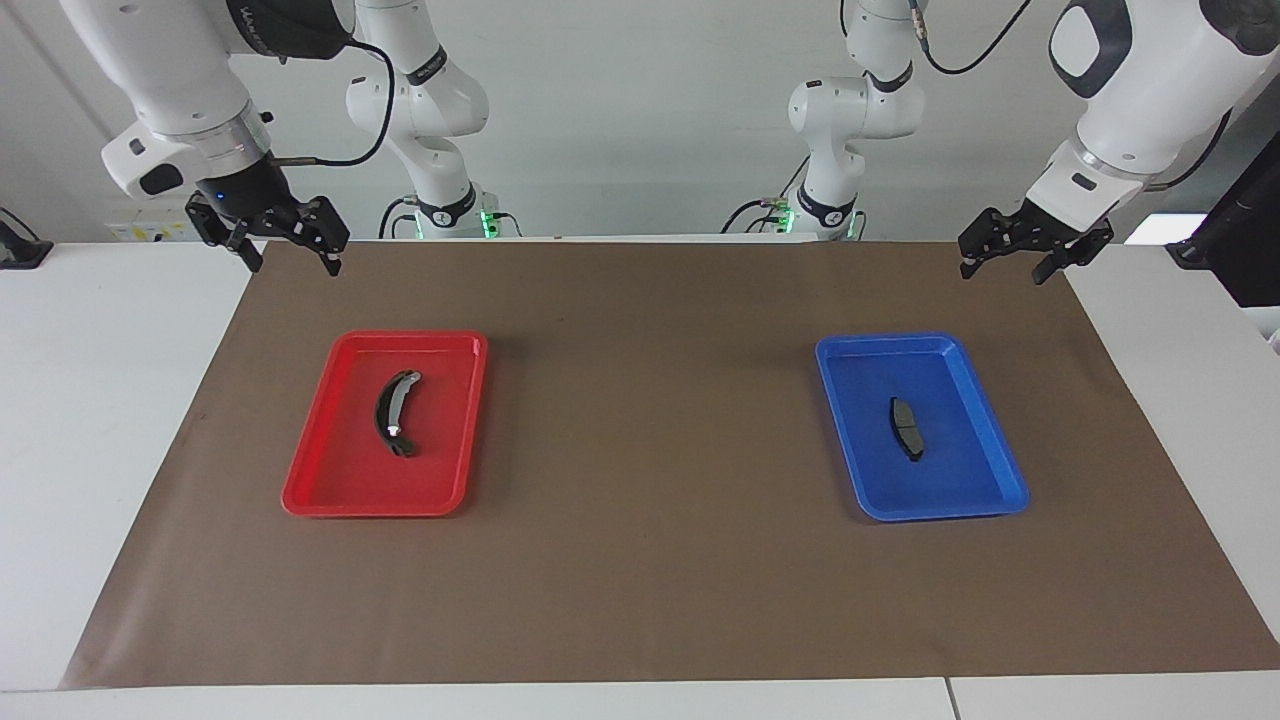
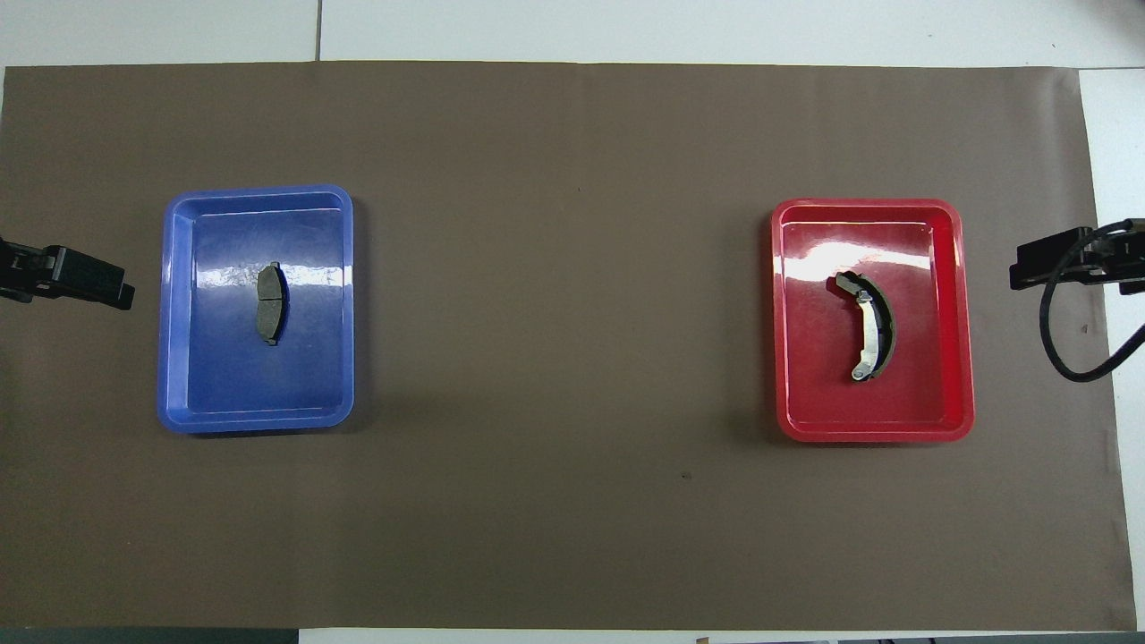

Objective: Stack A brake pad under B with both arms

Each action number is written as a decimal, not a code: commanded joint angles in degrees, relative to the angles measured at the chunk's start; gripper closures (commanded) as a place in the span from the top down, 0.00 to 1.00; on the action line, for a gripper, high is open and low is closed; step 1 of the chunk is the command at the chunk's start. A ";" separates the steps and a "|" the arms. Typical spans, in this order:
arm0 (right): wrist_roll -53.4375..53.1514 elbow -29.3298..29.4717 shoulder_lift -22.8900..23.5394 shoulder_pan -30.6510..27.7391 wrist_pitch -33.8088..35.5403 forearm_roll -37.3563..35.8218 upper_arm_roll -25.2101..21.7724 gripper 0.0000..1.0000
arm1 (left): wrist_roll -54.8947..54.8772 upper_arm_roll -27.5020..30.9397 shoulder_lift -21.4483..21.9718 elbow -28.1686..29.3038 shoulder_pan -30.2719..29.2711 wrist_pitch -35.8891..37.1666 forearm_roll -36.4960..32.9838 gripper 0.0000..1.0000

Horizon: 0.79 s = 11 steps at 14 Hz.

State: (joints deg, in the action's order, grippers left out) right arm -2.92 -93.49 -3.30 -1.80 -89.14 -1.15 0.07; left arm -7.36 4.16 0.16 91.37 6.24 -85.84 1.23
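The A brake pad (image 1: 907, 428) (image 2: 269, 303), short, flat and dark grey, lies in the blue tray (image 1: 950, 475) (image 2: 215, 385) toward the left arm's end of the table. B (image 1: 395, 413) (image 2: 870, 337), a longer black crescent with a grey inner band, lies in the red tray (image 1: 350, 470) (image 2: 930, 394) toward the right arm's end. My left gripper (image 1: 1005, 270) (image 2: 89, 282) hangs open and empty over the mat's edge, apart from the blue tray. Over the mat's edge by the red tray, my right gripper (image 1: 294, 262) (image 2: 1047, 268) is open and holds nothing.
A brown mat (image 1: 640, 450) (image 2: 572, 358) covers most of the white table (image 1: 100, 400) and carries both trays, with a wide stretch of bare mat between them. A black cable (image 2: 1073, 358) loops down from the right wrist.
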 commanded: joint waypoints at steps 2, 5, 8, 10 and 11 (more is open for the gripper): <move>0.10 -1.51 -1.36 -0.31 -0.07 0.71 0.19 1.00 | -0.46 -0.29 1.69 2.05 -0.61 -1.09 -0.52 1.00; 0.19 -1.43 -1.36 -0.31 -0.07 0.71 0.19 1.00 | 0.24 -0.21 1.77 1.97 -0.61 0.22 -0.52 1.00; 0.19 -1.43 -1.36 -0.31 -0.07 0.71 0.19 1.00 | 0.50 -0.12 1.86 2.05 -1.57 1.29 -0.52 1.00; 0.19 -1.51 -1.36 -0.31 -0.07 0.71 0.19 1.00 | 0.51 -0.12 2.91 5.02 -1.75 -2.64 -0.52 0.98; 0.28 -1.51 -1.36 -0.31 -0.07 0.71 0.19 1.00 | 0.42 -0.21 3.87 7.74 -1.76 -6.93 -0.52 0.98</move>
State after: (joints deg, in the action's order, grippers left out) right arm -2.92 -93.50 -3.30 -1.80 -89.14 -1.15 0.07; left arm -7.10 4.31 0.47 92.76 5.03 -86.90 1.19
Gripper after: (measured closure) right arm 0.000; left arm 0.013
